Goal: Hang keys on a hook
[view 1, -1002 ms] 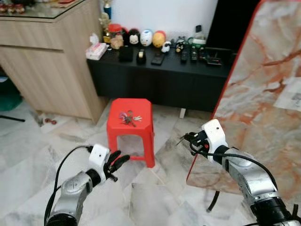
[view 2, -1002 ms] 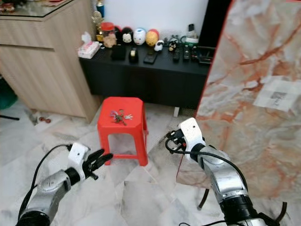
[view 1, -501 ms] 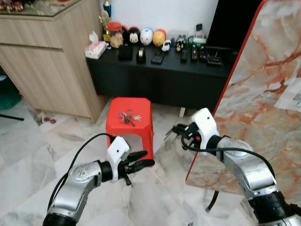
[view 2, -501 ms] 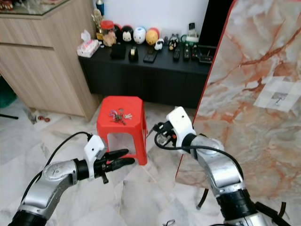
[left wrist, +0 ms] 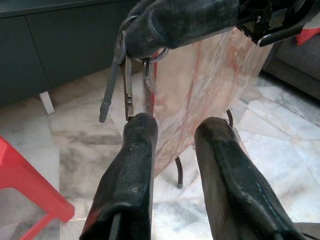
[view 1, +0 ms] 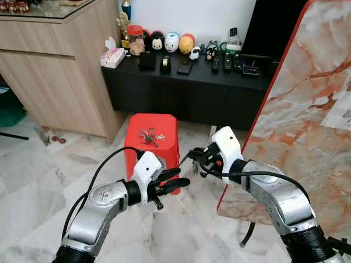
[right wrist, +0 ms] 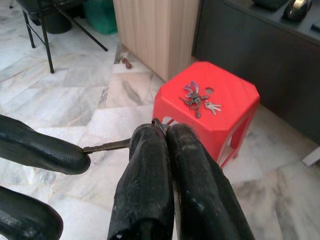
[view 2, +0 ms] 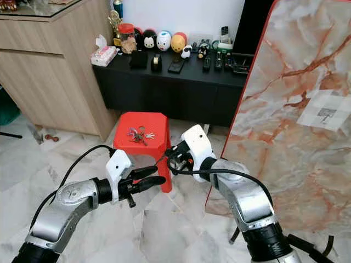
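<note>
My right gripper [view 1: 193,156] is shut on a key ring with metal keys [left wrist: 135,85], held in front of the red stool [view 1: 164,123]. One key [right wrist: 107,146] sticks out from the ring and reaches a finger of my left gripper [view 1: 182,177]. That gripper is open just below and left of the right one, with its fingers [left wrist: 135,150] pointing at the hanging keys. One key tip touches the upper finger. A second bunch of keys [view 1: 151,137] lies on top of the stool.
A low black cabinet [view 1: 181,93] with toys and remotes runs along the wall behind the stool. A wooden cabinet [view 1: 49,71] stands at the left. A large marble slab [view 1: 307,126] leans close on the right. The floor is marble tile.
Both arms have come together in front of the stool: the left gripper rose and moved right, and the right gripper moved left with the keys. The key now meets the left finger.
</note>
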